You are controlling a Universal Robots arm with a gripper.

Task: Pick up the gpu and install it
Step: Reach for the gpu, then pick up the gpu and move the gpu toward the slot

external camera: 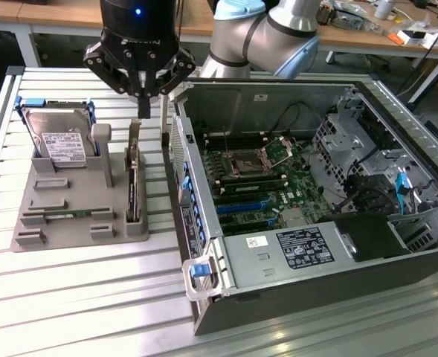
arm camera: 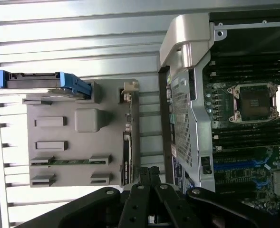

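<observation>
Slatted aluminium table [external camera: 77, 297], grey fixture [external camera: 62, 201] beside open computer case [external camera: 300, 294]. Just below gripper [external camera: 143, 111], closed up and empty: gpu [external camera: 133, 186] standing on edge in fixture slot. Likely light, stiff, fragile; safest pinched across thin top edge near metal bracket [external camera: 134, 141].

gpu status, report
Gripper shut, empty, just above the gpu. Gpu on edge in the grey holder, not yet in the computer case. Nothing between them.
</observation>
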